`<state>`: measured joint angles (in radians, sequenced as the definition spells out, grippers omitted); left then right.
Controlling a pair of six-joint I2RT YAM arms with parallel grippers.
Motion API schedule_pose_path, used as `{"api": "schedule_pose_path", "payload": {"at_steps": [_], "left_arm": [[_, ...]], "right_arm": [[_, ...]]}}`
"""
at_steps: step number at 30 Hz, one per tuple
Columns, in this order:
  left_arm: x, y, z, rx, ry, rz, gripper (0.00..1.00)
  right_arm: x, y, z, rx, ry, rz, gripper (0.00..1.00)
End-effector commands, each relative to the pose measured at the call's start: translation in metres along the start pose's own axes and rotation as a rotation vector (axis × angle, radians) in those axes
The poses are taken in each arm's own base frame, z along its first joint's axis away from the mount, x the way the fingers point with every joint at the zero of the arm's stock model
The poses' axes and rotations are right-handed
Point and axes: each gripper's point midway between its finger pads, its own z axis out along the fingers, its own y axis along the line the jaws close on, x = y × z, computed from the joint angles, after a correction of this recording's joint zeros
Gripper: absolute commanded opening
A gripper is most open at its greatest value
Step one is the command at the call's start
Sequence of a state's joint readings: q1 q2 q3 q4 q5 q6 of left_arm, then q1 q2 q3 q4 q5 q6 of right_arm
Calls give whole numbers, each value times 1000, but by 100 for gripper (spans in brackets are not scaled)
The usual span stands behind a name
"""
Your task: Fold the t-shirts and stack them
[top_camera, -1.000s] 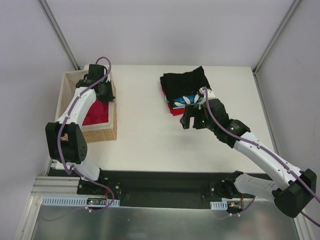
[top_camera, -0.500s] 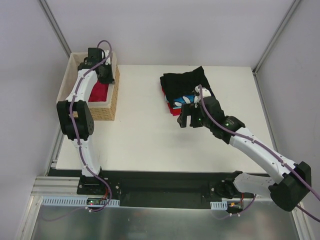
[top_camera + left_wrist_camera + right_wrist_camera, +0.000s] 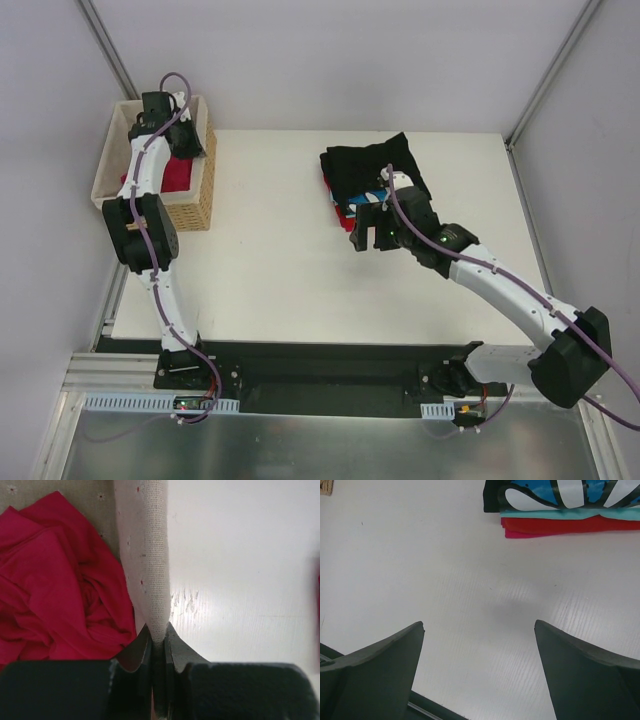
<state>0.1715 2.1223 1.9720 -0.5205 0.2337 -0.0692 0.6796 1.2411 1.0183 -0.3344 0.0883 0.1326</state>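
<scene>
Left tool (image 3: 159, 636), clamped on basket (image 3: 145, 555) wall, drags it leftward, probably freeing table (image 3: 280, 270) for tee (image 3: 55, 595); right tool (image 3: 479, 623) wide open.

The tool (image 3: 479, 622) gapes over the table (image 3: 420, 555) near stacked t-shirts (image 3: 560, 500).

Left arm (image 3: 143, 170) stretched to far left rear; left gripper (image 3: 158, 630) pinched tight on basket rim (image 3: 150, 555). Right arm (image 3: 500, 290) reaching inward; right gripper (image 3: 479, 625) aimed downward, jaws spread wide, holding nothing.

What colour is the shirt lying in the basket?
The shirt is plain crimson-pink, clearest in the left wrist view.
</scene>
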Motion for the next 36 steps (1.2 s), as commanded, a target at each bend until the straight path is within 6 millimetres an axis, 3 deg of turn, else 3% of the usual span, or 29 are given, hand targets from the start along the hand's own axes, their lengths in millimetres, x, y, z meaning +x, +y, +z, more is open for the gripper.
{"api": "schedule_pose_path", "payload": {"at_steps": [1, 7, 11, 14, 16, 18, 19, 21, 22, 25, 29, 30, 32, 33, 34, 35, 36], "left_arm": [[19, 62, 24, -102, 68, -16, 0], [-8, 51, 34, -10, 7, 30, 0], [-18, 59, 36, -16, -28, 53, 0], [-27, 78, 30, -39, -56, 37, 2], [-36, 95, 21, -64, -88, 10, 19], [-44, 105, 13, -86, -116, -21, 44], [-48, 111, 7, -93, -131, -32, 74], [-59, 113, -6, -70, -165, -74, 99], [-64, 111, -11, -65, -180, -83, 99], [-90, 86, -39, 19, -250, -115, 99], [-141, 22, -104, 152, -395, -65, 99], [-150, -2, -118, 213, -419, -53, 99], [-159, -30, -147, 258, -460, -36, 99], [-154, -53, -149, 290, -448, -15, 99], [-152, -63, -156, 289, -452, -9, 99], [-150, -81, -177, 290, -470, 15, 99], [-138, -88, -176, 269, -445, 37, 99]], "right_arm": [[-27, 15, -16, -56, -68, -14, 96], [-24, 8, -22, -29, -63, -41, 96], [-22, 6, -19, -20, -55, -39, 96], [-18, 8, -17, -29, -45, -30, 97], [-15, 8, -15, -31, -38, -29, 96], [-13, 7, -14, -27, -34, -29, 96], [-12, 6, -13, -25, -28, -33, 96], [-10, 6, -11, -24, -22, -33, 96], [-10, 7, -10, -29, -22, -30, 97], [-11, 10, -9, -45, -23, -24, 96], [-11, 14, -13, -64, -26, -15, 96], [-10, 15, -15, -71, -27, -14, 96], [-12, 17, -21, -79, -40, -11, 96], [-13, 18, -24, -84, -48, -10, 96], [-13, 18, -27, -88, -53, -9, 96], [-16, 19, -34, -96, -71, -8, 96], [-15, 20, -37, -100, -76, -7, 96]]}}
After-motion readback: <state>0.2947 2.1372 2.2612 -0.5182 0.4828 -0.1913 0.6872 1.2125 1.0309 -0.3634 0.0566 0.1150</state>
